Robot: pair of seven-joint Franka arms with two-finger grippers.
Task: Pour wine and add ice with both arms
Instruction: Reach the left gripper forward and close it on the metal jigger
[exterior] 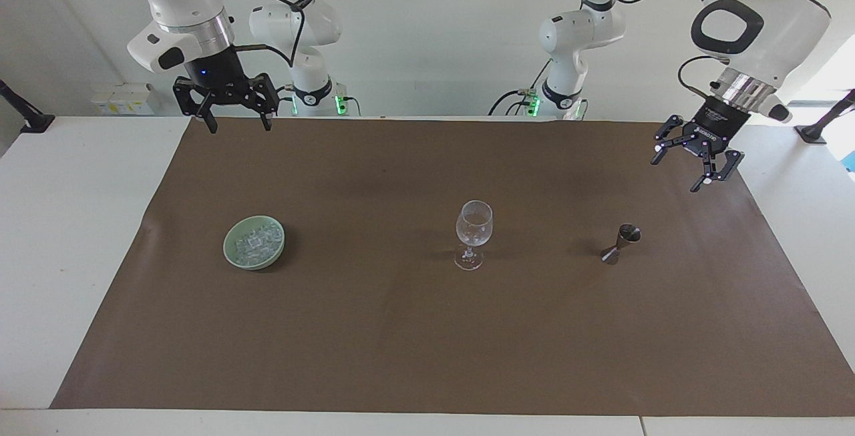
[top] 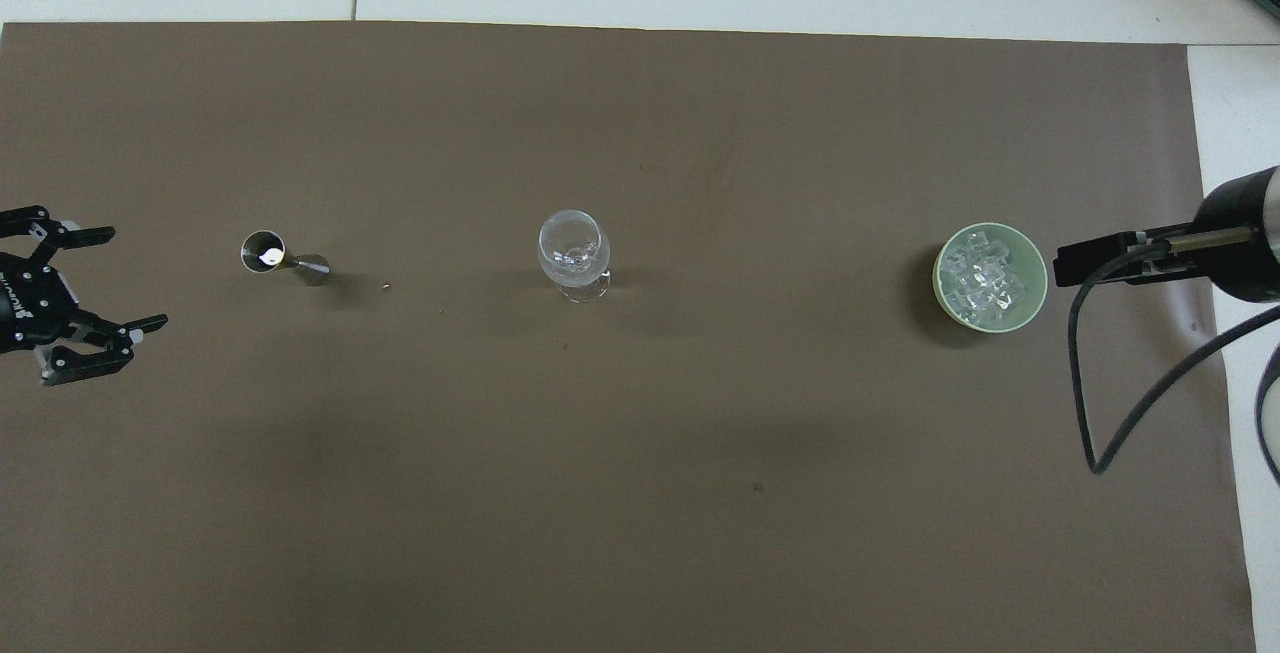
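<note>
1. Facing view. Brown mat [exterior: 427, 329] covers the table. Three items stand in a row along it: a green bowl [exterior: 254, 242] holding the ice [exterior: 257, 240] toward the right arm's end, a clear wine glass [exterior: 473, 234] upright mid-mat, and a metal jigger [exterior: 622, 243] toward the left arm's end.
2. Left gripper [exterior: 688, 167] hangs in the air over the mat's edge, above and to the side of the jigger, tilted, fingers spread wide, empty. Not touching anything.
3. Right gripper [exterior: 234, 121] hangs over the mat's edge at the robots' end, fingers wide, empty; that arm waits, well apart from the bowl.
4. Overhead view. Left gripper [top: 105, 278] shows at the frame edge, beside the jigger [top: 272, 256], fingers wide. Jigger's cup mouth faces up, with a pale glint inside; contents cannot be told.
5. Wine glass [top: 573, 253] mid-mat; something clear seems to sit in its bowl. Ice [top: 985, 278] heaped in the bowl [top: 1036, 283], with the right arm's wrist over the mat edge beside it.
6. Risks, as judged: the jigger is small, waisted and top-heavy, so an off-centre close could tip or spill it. The thin-stemmed glass would topple from a sideways knock during pouring. Slick cubes could slip from the fingers.
</note>
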